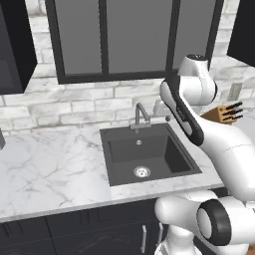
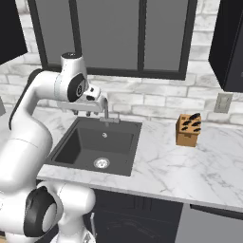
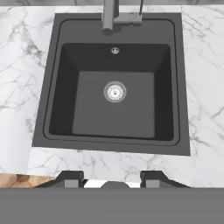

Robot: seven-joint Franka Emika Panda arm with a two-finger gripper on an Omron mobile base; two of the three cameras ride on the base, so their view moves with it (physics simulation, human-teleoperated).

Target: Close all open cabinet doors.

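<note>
A matte black wall cabinet (image 1: 15,47) hangs at the upper left of the window, and another (image 2: 228,45) at the upper right. Both are cut off by the frame edges. No handle or panel moulding shows, so I cannot tell which doors stand open. My gripper (image 2: 83,113) hangs over the sink, midway between its left and right sides, pointing straight down, well below both cabinets. In the hand view my gripper (image 3: 113,179) is open with nothing between its dark fingertips (image 3: 72,178).
A dark-framed grey window (image 1: 134,35) fills the wall over the black sink (image 3: 52,109) and its faucet (image 1: 141,113). A wooden knife block (image 2: 188,129) stands on the marble counter (image 1: 50,164) at the right, below a wall outlet (image 2: 223,102).
</note>
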